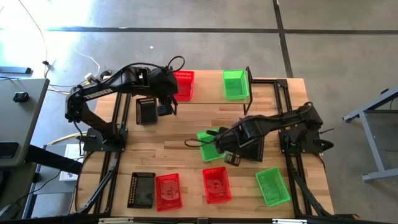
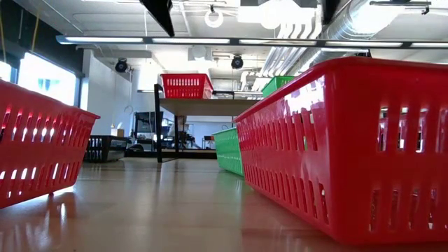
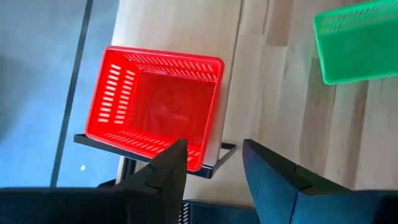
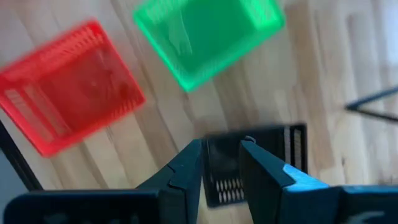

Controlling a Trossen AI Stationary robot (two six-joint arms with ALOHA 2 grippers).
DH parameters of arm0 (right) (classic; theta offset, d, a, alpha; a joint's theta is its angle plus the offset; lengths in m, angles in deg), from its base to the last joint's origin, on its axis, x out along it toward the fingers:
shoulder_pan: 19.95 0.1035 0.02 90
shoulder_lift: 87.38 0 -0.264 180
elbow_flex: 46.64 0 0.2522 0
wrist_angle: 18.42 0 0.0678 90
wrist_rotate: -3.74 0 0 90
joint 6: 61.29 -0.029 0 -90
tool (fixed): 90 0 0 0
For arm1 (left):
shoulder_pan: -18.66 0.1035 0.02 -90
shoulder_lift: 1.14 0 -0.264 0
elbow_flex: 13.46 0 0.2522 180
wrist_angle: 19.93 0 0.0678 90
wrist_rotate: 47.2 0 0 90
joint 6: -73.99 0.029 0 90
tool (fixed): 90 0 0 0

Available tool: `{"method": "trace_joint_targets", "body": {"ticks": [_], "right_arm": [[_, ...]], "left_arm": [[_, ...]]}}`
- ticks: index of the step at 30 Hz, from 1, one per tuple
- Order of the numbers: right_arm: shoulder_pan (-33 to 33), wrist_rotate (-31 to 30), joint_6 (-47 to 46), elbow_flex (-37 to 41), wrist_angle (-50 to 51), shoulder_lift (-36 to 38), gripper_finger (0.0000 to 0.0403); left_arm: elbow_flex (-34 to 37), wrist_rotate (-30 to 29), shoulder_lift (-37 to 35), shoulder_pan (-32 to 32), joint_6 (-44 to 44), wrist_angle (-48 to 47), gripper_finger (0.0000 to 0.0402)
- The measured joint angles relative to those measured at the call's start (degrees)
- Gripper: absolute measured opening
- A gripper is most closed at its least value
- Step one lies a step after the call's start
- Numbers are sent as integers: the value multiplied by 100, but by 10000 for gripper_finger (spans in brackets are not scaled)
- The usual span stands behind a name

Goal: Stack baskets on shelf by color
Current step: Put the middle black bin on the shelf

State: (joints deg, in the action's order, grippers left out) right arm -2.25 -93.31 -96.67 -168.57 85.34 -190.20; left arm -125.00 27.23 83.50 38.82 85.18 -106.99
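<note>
Seen from above, a large light wooden surface (image 1: 186,149) carries a low shelf (image 1: 208,94) with a pale plank top and thin black metal legs along its far edge.

Two small rectangular mesh plastic baskets sit on the shelf. A red basket (image 1: 183,84) is at its left end and a green basket (image 1: 235,84) near its right end, well apart. Both have their long axes running from the far edge toward the near edge.

The left hand (image 3: 212,163) hangs above the near edge of the shelf, just beside the red basket. Its two dark fingers are spread apart with nothing between them. A black mesh basket (image 1: 147,110) rests on the surface below this arm, in front of the shelf.

The right hand (image 4: 221,163) is over the middle of the surface. Its fingers stand a little apart and hold nothing. A black basket (image 4: 255,162) lies under them, and a tilted green basket (image 1: 209,144) sits just beside it.

Along the near edge lies a row of four baskets: black (image 1: 142,189), red (image 1: 168,191), red (image 1: 216,185) and green (image 1: 272,186). All four point their long axes roughly front to back; the green one is turned slightly.
</note>
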Motion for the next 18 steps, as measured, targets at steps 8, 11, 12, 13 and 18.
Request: {"method": "trace_joint_targets", "body": {"ticks": [8,11,12,13,18], "right_arm": [[269,543,-191,1392,-548,646,92],[399,685,-191,1914,-931,903,92],[449,687,-188,2087,-1056,994,92],[504,689,-172,2272,-1212,1093,92],[809,689,-34,3208,-1962,1536,92]], "left_arm": [[0,22,-261,-9,-519,0,143],[0,22,-333,-9,-654,-10,143],[0,22,-349,-9,-659,-21,143],[0,22,-367,-11,-671,-31,143],[1,45,-399,-112,-894,-90,143]]}}
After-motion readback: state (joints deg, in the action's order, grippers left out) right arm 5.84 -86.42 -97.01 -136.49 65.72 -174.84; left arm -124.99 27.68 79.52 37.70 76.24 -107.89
